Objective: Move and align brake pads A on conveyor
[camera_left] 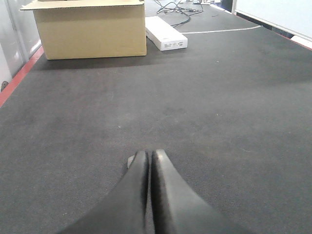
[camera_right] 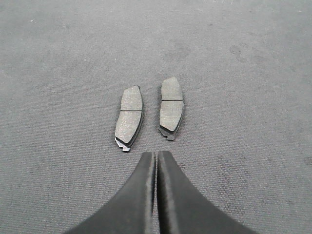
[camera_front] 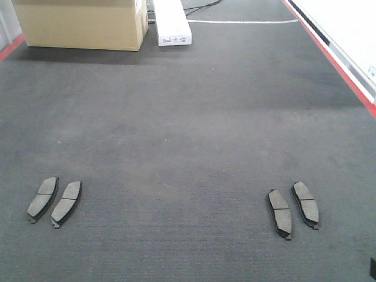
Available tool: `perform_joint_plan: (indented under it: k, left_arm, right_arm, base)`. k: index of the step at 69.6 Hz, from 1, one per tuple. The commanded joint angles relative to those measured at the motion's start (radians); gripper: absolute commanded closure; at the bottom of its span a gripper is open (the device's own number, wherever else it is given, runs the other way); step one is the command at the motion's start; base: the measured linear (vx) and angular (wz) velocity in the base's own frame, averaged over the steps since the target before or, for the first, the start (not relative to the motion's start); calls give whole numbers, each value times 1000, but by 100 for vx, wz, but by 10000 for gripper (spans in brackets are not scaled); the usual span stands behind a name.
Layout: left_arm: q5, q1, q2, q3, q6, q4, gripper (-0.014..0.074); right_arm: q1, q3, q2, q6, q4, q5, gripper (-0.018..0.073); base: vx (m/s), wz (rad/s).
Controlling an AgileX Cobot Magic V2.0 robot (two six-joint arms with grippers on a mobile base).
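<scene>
Two pairs of dark-grey brake pads lie flat on the conveyor (camera_front: 188, 117). One pair is at the near left (camera_front: 43, 198) (camera_front: 67, 202), the other at the near right (camera_front: 279, 212) (camera_front: 306, 204). The right wrist view shows the right pair (camera_right: 129, 117) (camera_right: 171, 107) just ahead of my right gripper (camera_right: 156, 154), which is shut and empty and touches neither pad. My left gripper (camera_left: 150, 153) is shut and empty above bare belt. A small pale corner (camera_left: 130, 161) peeks out beside its left finger; it is the tip of a pad. No more of the pads shows in the left wrist view.
A cardboard box (camera_front: 82, 23) and a long white box (camera_front: 171, 23) stand at the far end of the belt. The red frame (camera_front: 329, 53) runs along the right edge, with another red strip at the far left (camera_left: 19, 78). Cables (camera_left: 175, 7) lie beyond the white box.
</scene>
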State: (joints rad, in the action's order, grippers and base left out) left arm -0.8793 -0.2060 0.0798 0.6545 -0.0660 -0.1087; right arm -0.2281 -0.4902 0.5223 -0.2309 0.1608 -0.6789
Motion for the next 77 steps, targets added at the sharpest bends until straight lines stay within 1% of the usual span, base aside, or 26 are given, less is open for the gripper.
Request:
perform_joint_plan:
  k: [1,18,23,28,35,43,50,56,65,72,77]
  left_arm:
    - [72,-2,19,19,0,-1,602]
    - [74,-2,19,19,0,-1,602]
    - [73,-1,19,16,1,-16,602]
    - [92,-1,19,-19,1,-21,602]
    - [193,13,19,-110,0,-19,602]
    - [392,48,19,-230,0,-14,602]
    - [537,91,18,-321,0,9,602]
    - [627,127,3,-396,0,35,602]
    - [734,175,-48,-515,0,43,602]
    - [791,197,-96,-601,0,43,602]
    - [837,198,-108,-663,0,43,602]
  right_arm:
    - [8,-27,5,1,11,57,571]
    - [8,-27,5,1,11,57,571]
    - [8,-27,5,1,11,57,571]
    - [8,-27,5,1,11,57,571]
    - [8,-27,5,1,11,57,571]
    - [8,-27,5,1,11,57,571]
    - [8,-27,5,1,11,57,571]
    - [8,-27,5,1,11,57,571]
    - [8,-27,5,1,11,57,571]
    - [8,-27,5,1,11,57,571]
    - [8,-27,5,1,11,57,571]
  base:
    - [0,0]
    - [0,0]
    - [0,0]
    - [0,0]
    - [0,0]
    - [0,0]
    - [0,0]
    - [0,0]
    - [0,0]
    - [0,0]
    - [0,0]
